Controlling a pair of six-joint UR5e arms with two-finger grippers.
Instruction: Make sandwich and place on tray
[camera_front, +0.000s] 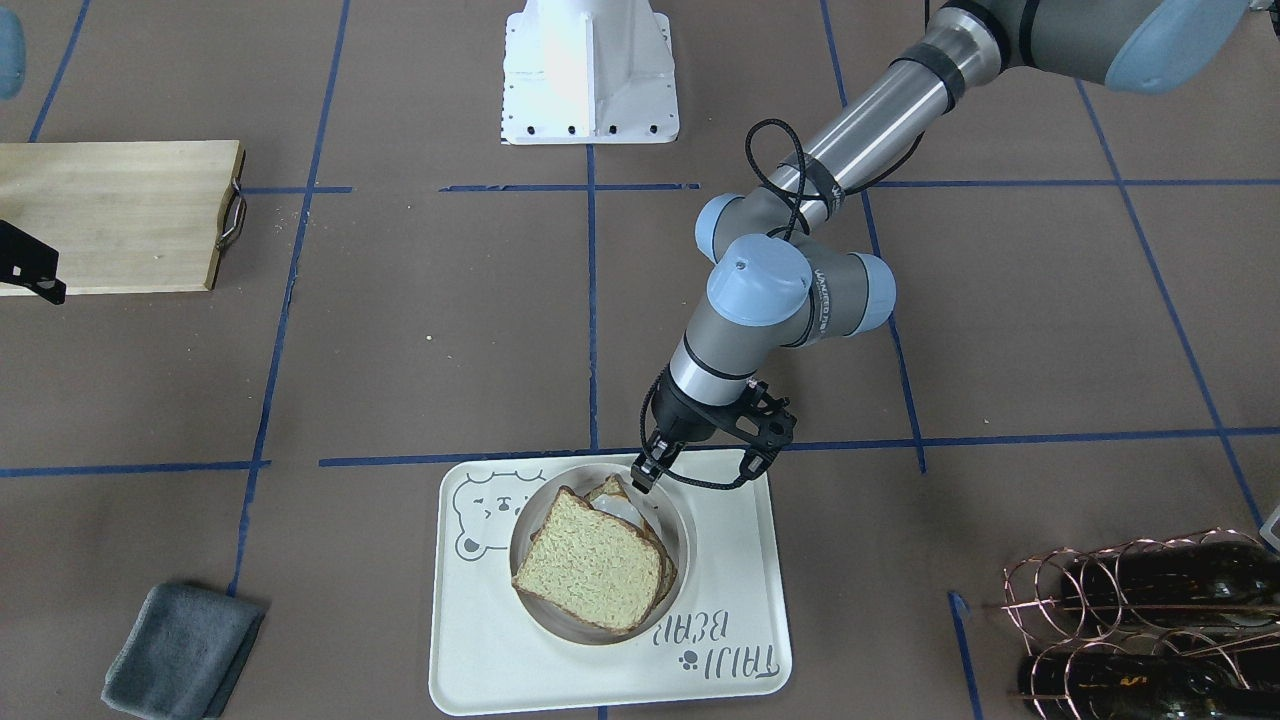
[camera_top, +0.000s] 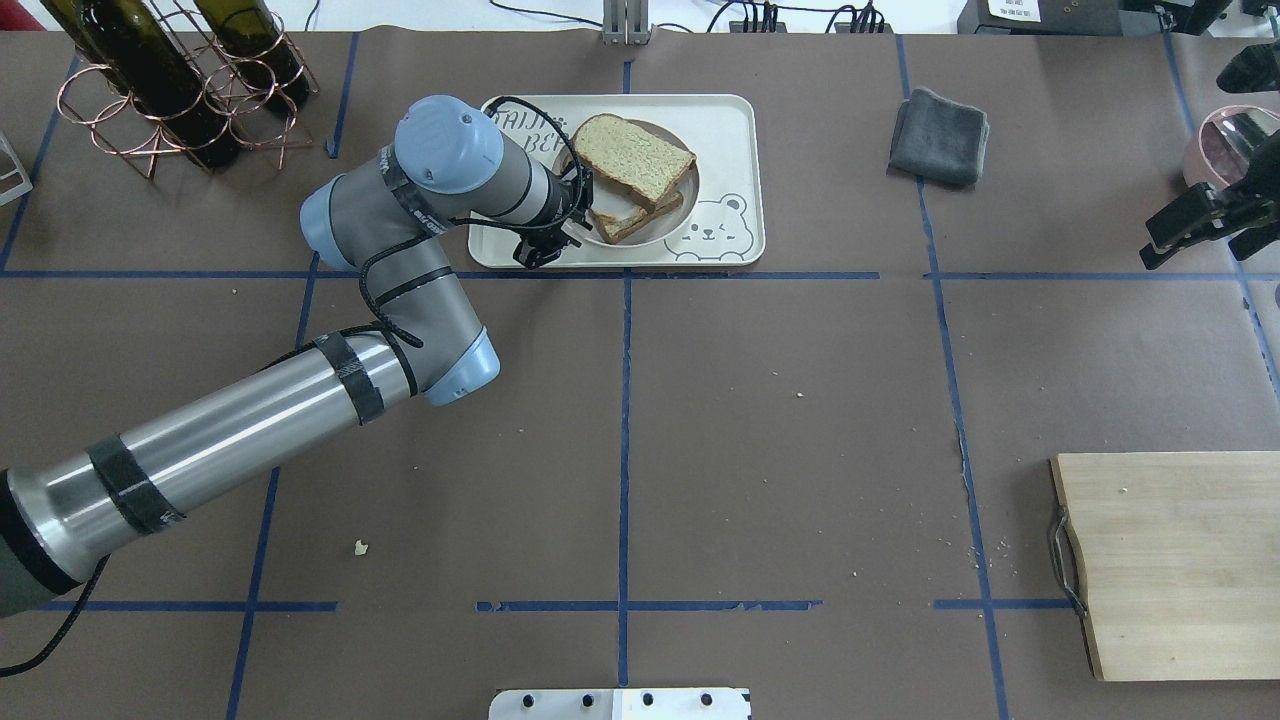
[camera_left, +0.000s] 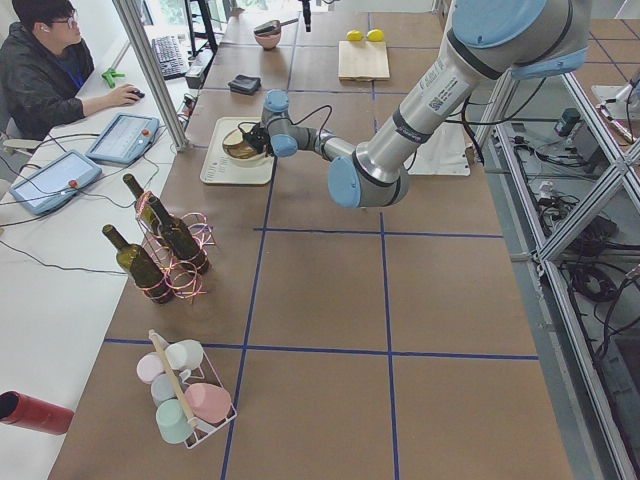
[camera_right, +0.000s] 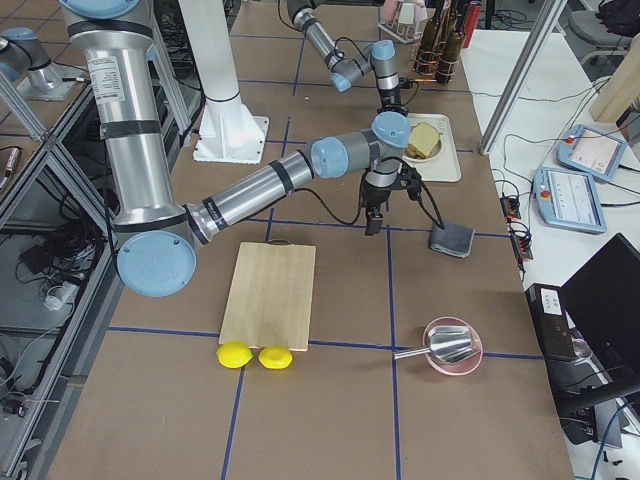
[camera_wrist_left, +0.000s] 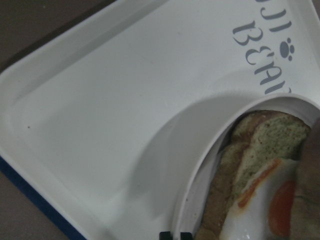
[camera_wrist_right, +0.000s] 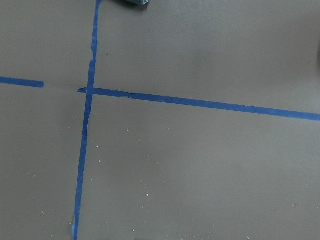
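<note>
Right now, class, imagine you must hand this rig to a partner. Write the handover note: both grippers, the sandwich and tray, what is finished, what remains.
Left gripper: fingers nearly together astride the rim of the plate, apparently clamped on it.
Right gripper: off to the side above bare table, carrying nothing visible; open or shut unclear.
Sandwich: two slices with the egg between, top slice skewed, on the plate, which sits in the tray.
Done: sandwich built and on the tray.
Left: probably just release the rim and withdraw.
</note>
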